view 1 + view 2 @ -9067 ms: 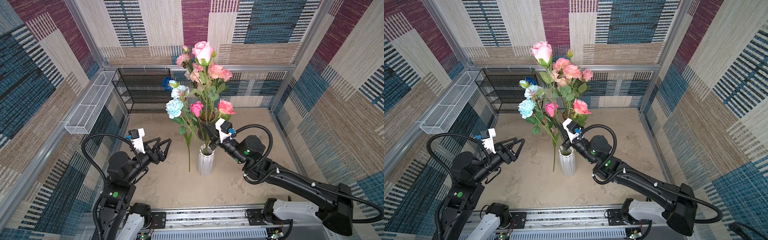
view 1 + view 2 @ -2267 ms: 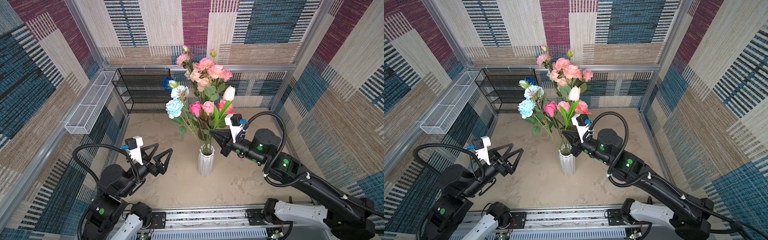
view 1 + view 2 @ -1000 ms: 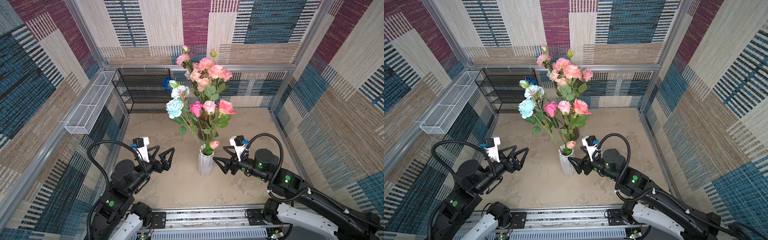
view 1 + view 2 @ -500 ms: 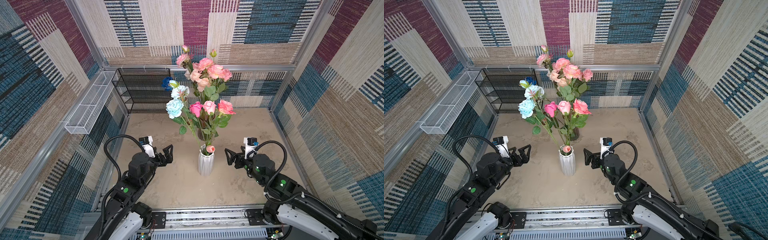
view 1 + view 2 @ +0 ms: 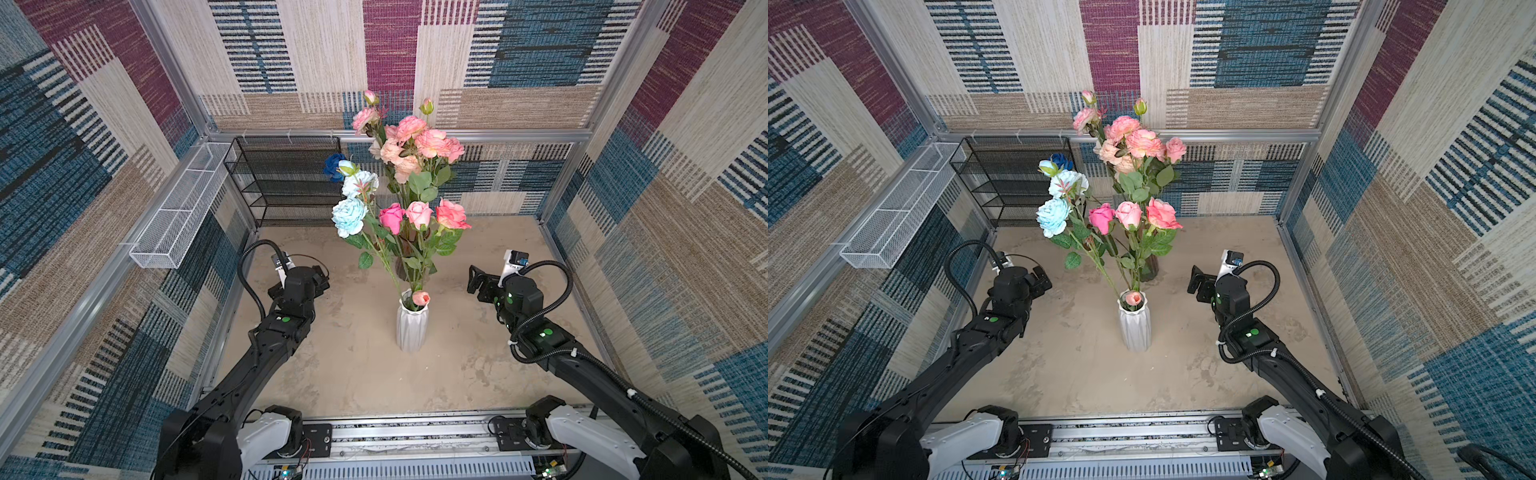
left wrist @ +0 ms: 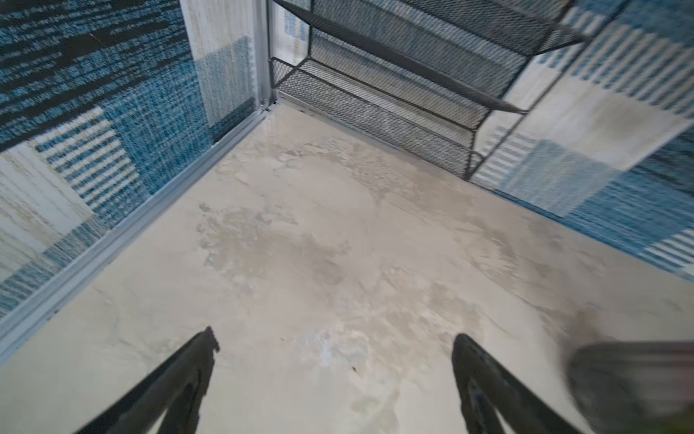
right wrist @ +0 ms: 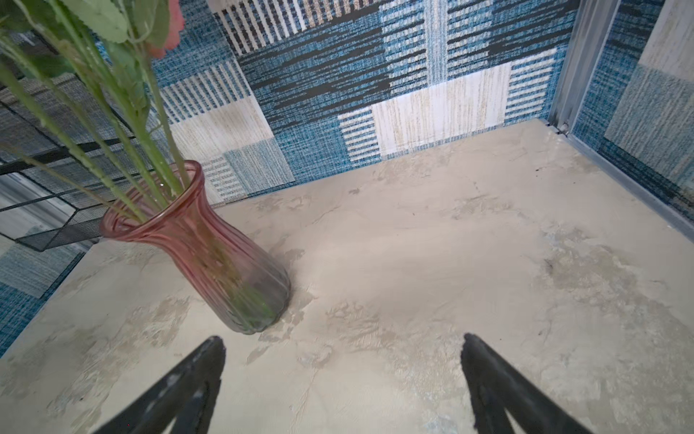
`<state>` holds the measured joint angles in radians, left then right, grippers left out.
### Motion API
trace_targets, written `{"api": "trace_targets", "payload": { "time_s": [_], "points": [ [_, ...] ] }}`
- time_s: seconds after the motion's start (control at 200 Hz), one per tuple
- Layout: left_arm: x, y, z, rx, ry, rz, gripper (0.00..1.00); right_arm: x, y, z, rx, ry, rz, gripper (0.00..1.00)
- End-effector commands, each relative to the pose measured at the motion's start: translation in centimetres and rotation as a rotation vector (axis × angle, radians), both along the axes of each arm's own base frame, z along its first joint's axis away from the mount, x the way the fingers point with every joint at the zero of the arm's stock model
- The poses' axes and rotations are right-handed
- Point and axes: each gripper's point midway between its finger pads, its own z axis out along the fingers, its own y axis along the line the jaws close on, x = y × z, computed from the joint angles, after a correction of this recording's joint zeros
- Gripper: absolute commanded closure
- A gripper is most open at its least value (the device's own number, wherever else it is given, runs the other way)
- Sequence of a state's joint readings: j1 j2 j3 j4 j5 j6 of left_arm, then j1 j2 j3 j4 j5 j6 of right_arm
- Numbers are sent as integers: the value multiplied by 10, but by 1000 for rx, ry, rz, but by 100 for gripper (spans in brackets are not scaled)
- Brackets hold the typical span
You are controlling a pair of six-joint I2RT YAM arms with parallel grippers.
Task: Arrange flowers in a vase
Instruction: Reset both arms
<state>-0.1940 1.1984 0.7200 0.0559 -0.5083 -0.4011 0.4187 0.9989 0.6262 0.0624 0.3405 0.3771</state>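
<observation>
A white ribbed vase [image 5: 411, 328] [image 5: 1134, 328] stands mid-floor with a short pink tulip [image 5: 420, 297] [image 5: 1133, 297] in its mouth beside long green stems. The flowers [image 5: 415, 216] [image 5: 1125, 216], pale blue, pink and peach, spread above it. Just behind stands a dark pink glass vase [image 5: 400, 271] [image 7: 210, 255] that also holds stems. My left gripper [image 5: 320, 277] [image 6: 334, 338] is left of the vases, open and empty. My right gripper [image 5: 477, 282] [image 7: 343, 340] is to their right, open and empty, with the glass vase well clear of its fingers.
A black mesh shelf [image 5: 286, 183] [image 6: 413, 75] stands in the back left corner. A white wire basket [image 5: 178, 216] hangs on the left wall. Patterned walls enclose the beige floor [image 5: 353, 365]. A rail [image 5: 407, 434] runs along the front.
My right gripper has backed away from the white vase to the right, leaving the tulip in its mouth. The left gripper has swung toward the back left corner.
</observation>
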Motion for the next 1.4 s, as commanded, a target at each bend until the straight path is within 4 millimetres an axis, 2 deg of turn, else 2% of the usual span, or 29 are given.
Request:
{"api": "trace_targets", "payload": {
  "time_s": [0.0, 0.145, 0.225, 0.331, 0.381, 0.471, 0.546, 0.571, 0.601, 0.676, 0.706, 0.746, 0.811, 0.891, 0.987, 1.217, 1.392],
  "points": [
    [27, 10, -14, 184, 51, -74, 0, 6, -7, 5, 54, -10, -52, 1],
    [31, 24, -72, 347, 228, -92, 3, 4, -13, 7, 57, -34, -69, 0],
    [30, 28, -87, 366, 211, -87, 4, 3, -17, 9, 56, -45, -84, 0],
    [40, 25, -87, 294, 164, -125, 5, 3, -20, 9, 54, -49, -98, 0],
    [39, 29, -97, 273, 189, -118, 6, 3, -23, 8, 52, -47, -113, 0],
    [36, 33, -96, 236, 163, -123, 5, 2, -25, 8, 50, -50, -121, 0],
    [24, 32, -97, 217, 98, -131, 3, 1, -30, 10, 44, -63, -142, 0],
    [24, 30, -87, 223, 28, -138, 3, 1, -32, 10, 44, -69, -149, 0],
    [23, 27, -86, 225, 11, -153, 2, 0, -32, 11, 40, -79, -149, 0],
    [26, 17, -92, 214, 16, -226, 1, -3, -37, 13, 46, -104, -164, 0],
    [21, 17, -100, 197, 14, -234, 1, -5, -38, 15, 46, -117, -169, 0],
    [21, 22, -95, 217, -45, -204, 1, -7, -39, 18, 30, -139, -158, 0],
    [21, 24, -99, 194, 14, -194, 1, -9, -36, 23, -10, -173, -122, 0],
    [21, 24, -95, 212, -30, -193, 1, -8, -35, 26, -64, -199, -98, 0],
    [20, 25, -96, 209, -19, -189, 1, -2, -44, 22, -132, -214, -127, 0],
    [21, 25, -95, 208, -21, -189, 1, 17, -92, 15, -247, -275, -209, 0],
    [21, 25, -96, 206, -18, -190, 1, 34, -103, -14, -307, -258, -152, 0]
  ]
}}
